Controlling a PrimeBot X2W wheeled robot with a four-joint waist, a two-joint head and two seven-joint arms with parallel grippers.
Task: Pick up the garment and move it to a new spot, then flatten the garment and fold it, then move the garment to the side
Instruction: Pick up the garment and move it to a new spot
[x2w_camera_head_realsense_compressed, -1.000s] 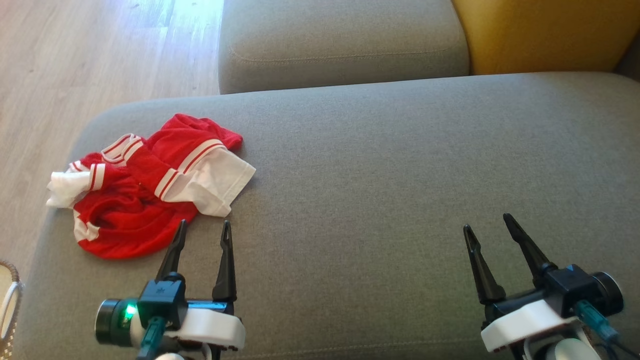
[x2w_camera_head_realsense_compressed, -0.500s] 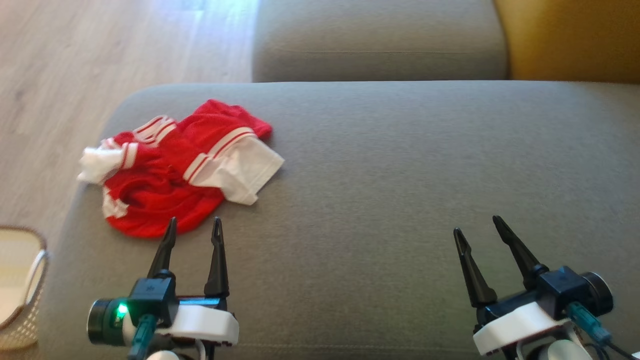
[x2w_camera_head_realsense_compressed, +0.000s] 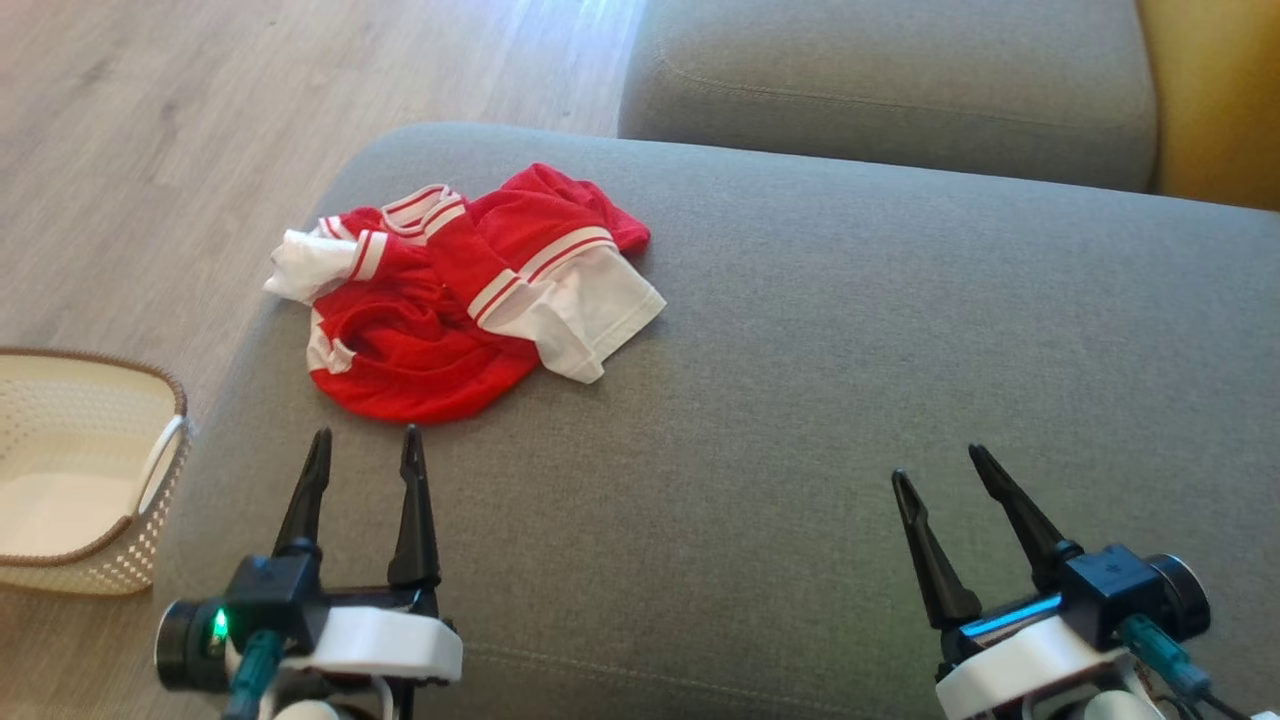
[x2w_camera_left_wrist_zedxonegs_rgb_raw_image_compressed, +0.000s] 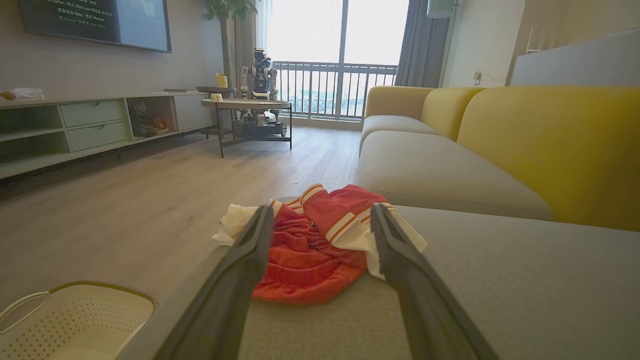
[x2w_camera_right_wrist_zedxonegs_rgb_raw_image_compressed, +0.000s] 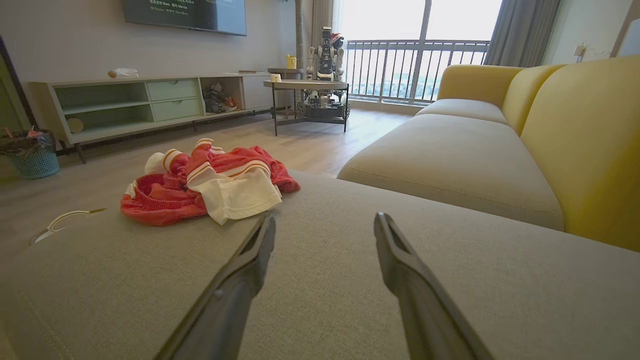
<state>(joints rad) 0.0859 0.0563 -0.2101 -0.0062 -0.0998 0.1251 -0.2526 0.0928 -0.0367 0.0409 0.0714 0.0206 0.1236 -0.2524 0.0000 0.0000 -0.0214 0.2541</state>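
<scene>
Here's the red-and-white garment (x2w_camera_head_realsense_compressed: 470, 290), crumpled in a heap on the grey sofa cushion (x2w_camera_head_realsense_compressed: 850, 380), sitting upper left of centre in the head view, close to the cushion's rounded left corner. A white panel with red stripes spills out on its right side, and a white sleeve end pokes off toward the cushion's edge on the left. Just below it is the left pincer (x2w_camera_head_realsense_compressed: 366, 432), jaws spread wide and nothing between them, its tips pointing up the frame at the garment's lower red hem, near it but apart from it. Over at the lower right, the right pincer (x2w_camera_head_realsense_compressed: 940, 462) is also spread wide and empty, hovering over bare grey fabric well apart from the garment. In the left wrist view the heap lies dead ahead, framed between the two dark fingers (x2w_camera_left_wrist_zedxonegs_rgb_raw_image_compressed: 240, 270), beyond their tips. In the right wrist view it sits up and to the left of the fingers. At the left edge of the head view, a white perforated basket (x2w_camera_head_realsense_compressed: 130, 562) with a brown rim stands on the pale wooden floor (x2w_camera_head_realsense_compressed: 200, 120) beside the sofa. A second grey seat cushion (x2w_camera_head_realsense_compressed: 900, 80) runs along the top, with a yellow backrest (x2w_camera_head_realsense_compressed: 1215, 100) at the upper right corner. Across the room, the wrist views take in a wall-mounted screen (x2w_camera_left_wrist_zedxonegs_rgb_raw_image_compressed: 95, 20), a low green shelf unit (x2w_camera_right_wrist_zedxonegs_rgb_raw_image_compressed: 125, 105) and a small table (x2w_camera_left_wrist_zedxonegs_rgb_raw_image_compressed: 250, 105) by the balcony window.
</scene>
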